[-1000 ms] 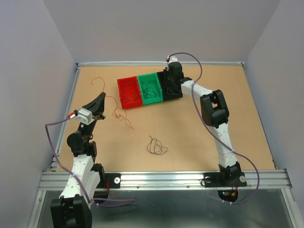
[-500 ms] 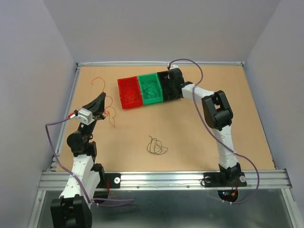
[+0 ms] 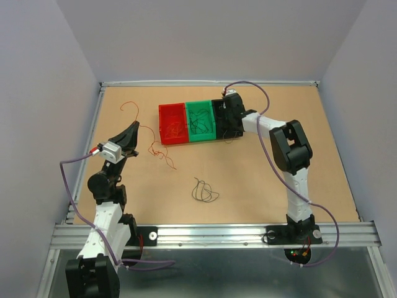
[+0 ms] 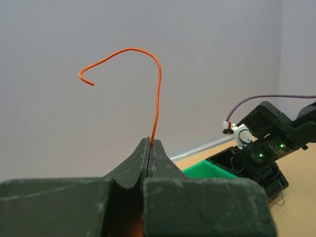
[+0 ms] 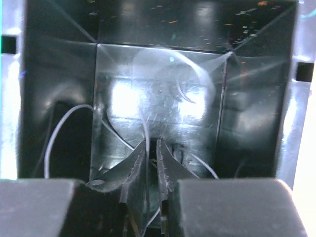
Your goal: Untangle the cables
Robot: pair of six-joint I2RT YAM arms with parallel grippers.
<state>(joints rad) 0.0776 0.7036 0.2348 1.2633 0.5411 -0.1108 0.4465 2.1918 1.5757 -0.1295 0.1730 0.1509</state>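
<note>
Far left: left gripper (image 4: pixel 149 143) clenched tight on the orange-red cable (image 4: pixel 158 84), jaws pressed fully together, top end of the cable curling up out of the tips into a hook. From above, rest of that cable trailing off to the right of the gripper in loose squiggles over the counter (image 3: pixel 260 186); can't tell if it's touching down.

Further right, around mid-counter: one dark cable (image 3: pixel 203 191) lying in a loose loopy tangle, well apart from everything else.

Behind that, toward the far edge, three bins in a row, side by side: red bin (image 3: pixel 160 124) with orange-red strands inside, green bin (image 3: pixel 203 138) with dark strands inside, then black bin (image 5: pixel 59 74).

Right gripper (image 5: pixel 152 145) poking down into the black bin, jaws cracked apart by a thin slit, not visibly pinching anything. A few fine cables (image 5: pixel 54 133) curled on the floor of that bin, pale in the glare, one running close past the fingertips.
</note>
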